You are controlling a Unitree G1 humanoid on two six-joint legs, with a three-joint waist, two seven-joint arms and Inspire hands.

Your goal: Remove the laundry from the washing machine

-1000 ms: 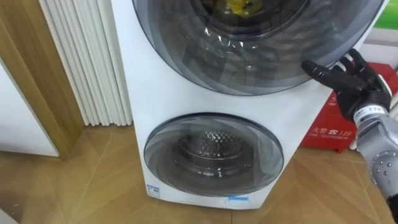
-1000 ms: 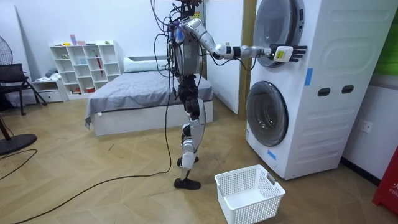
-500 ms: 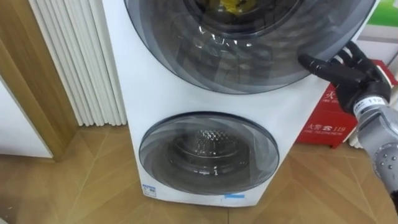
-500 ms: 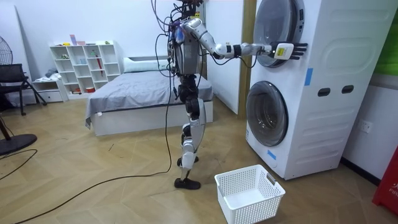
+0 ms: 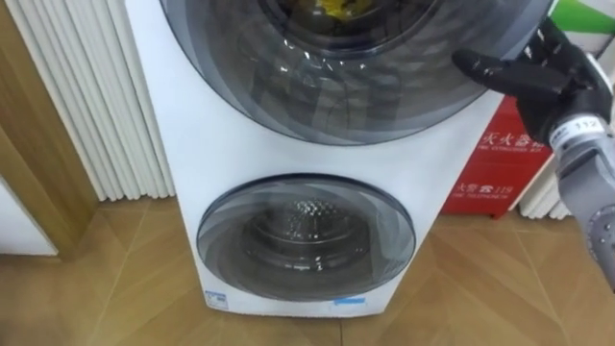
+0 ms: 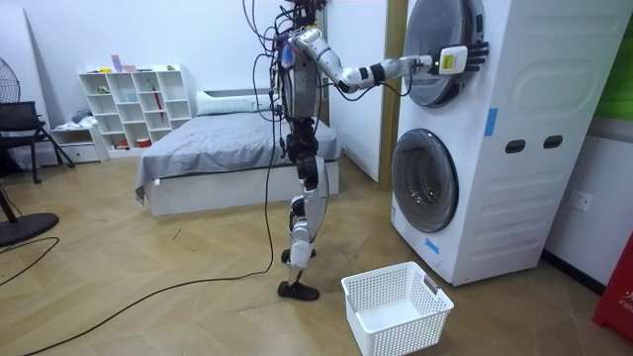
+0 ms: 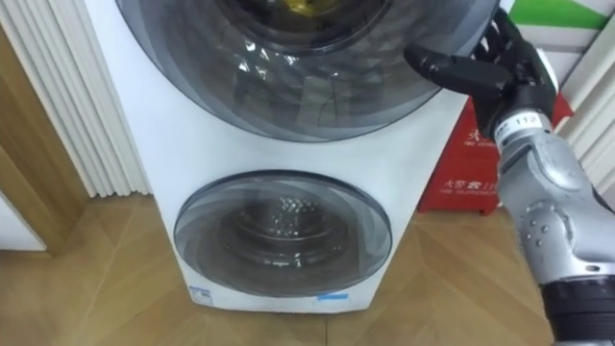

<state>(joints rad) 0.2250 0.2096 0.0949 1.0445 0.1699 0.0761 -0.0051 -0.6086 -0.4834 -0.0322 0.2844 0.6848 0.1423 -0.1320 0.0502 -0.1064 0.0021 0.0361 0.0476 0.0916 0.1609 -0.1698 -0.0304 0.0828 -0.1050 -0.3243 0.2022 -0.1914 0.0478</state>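
1. Right hand (image 5: 546, 79) is raised to the right rim of the upper door (image 5: 365, 91) of the washing machine (image 5: 187, 163). The dark thumb reaches left across the front of the rim.
2. In the room view the fingers are straight and spread beside the door's edge, not curled round anything. The hand holds nothing.
3. The upper door lies flat against the machine's front, as far as the room view shows.
4. Clothes (image 5: 327, 8): a yellow patch shows through the tinted glass at the very top of the eye views, inside the upper drum. Its shape cannot be made out.
5. The lower door (image 5: 306, 240) is closed, with a bare metal drum visible behind its glass.
6. A red box (image 5: 500, 163) stands on the floor just right of the machine. White ribbed panels (image 5: 77, 96) stand to its left.
7. In the room view the robot stands upright on the wooden floor, facing the machine, with its right arm stretched out at shoulder height.
8. A white basket (image 6: 396, 309) sits on the floor between the robot's feet and the machine.
9. A bed (image 6: 227, 148) is behind the robot.
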